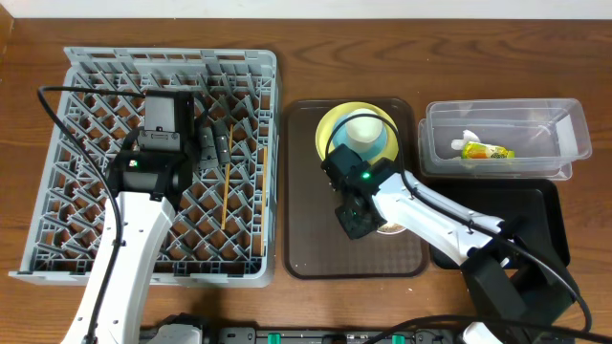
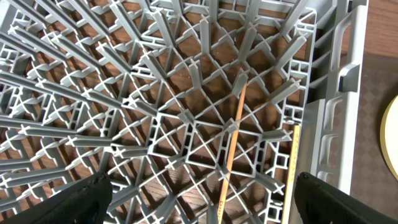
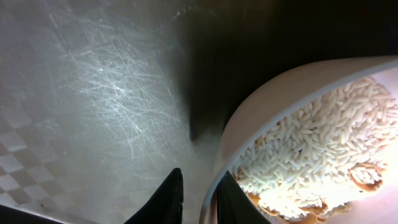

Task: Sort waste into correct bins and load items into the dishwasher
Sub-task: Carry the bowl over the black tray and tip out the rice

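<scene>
The grey dish rack (image 1: pixel 86 76) is occupying the left part of the wooden table (image 1: pixel 19 57). The left gripper (image 2: pixel 208 208) is hanging over the rack's right half with its fingers spread wide and nothing between them. Two chopsticks (image 2: pixel 233 146) are lying flat in the rack lattice: one across the cells below the gripper, the other along the rack's right wall.

Just right of the rack, the brown tray (image 1: pixel 306 258) is carrying the yellow plate (image 1: pixel 330 124) at its far end, and the light blue bowl (image 1: pixel 368 139) is sitting on that plate. The right gripper (image 3: pixel 202 180) is straddling the rim of the white bowl (image 3: pixel 261 106) at the tray's near right, one finger outside and one inside. The gap is narrow; whether the fingers are clamping the rim cannot be told. Rice (image 3: pixel 311 149) is lying inside this bowl.

At far right, the clear tub (image 1: pixel 564 124) is holding the snack wrapper (image 1: pixel 483 150) and the white scrap (image 1: pixel 469 137). The black tray (image 1: pixel 545 205) is sitting just near of the tub.
</scene>
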Controlling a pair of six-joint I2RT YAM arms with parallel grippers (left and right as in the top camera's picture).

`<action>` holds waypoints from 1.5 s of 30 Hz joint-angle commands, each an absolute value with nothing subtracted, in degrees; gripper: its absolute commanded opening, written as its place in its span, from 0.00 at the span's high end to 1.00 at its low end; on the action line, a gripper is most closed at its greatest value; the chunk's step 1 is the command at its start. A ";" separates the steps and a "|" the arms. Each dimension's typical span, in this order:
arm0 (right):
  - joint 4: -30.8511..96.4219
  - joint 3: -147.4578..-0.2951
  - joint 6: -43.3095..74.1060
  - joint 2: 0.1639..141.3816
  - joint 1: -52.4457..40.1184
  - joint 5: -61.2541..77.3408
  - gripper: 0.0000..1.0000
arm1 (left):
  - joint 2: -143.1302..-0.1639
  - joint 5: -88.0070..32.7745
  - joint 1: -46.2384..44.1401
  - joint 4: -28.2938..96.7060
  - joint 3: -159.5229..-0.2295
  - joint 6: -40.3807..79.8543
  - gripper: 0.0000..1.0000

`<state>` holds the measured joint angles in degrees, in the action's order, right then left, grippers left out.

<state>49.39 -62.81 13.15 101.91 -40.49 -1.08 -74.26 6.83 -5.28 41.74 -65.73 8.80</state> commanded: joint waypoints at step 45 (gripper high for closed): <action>71.55 -63.75 -12.47 78.98 19.33 42.52 0.99 | -74.17 7.55 -5.04 41.74 -65.95 8.86 0.06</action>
<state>72.05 -67.09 -4.03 79.96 14.11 29.98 -74.26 6.83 -5.28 41.74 -65.73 8.80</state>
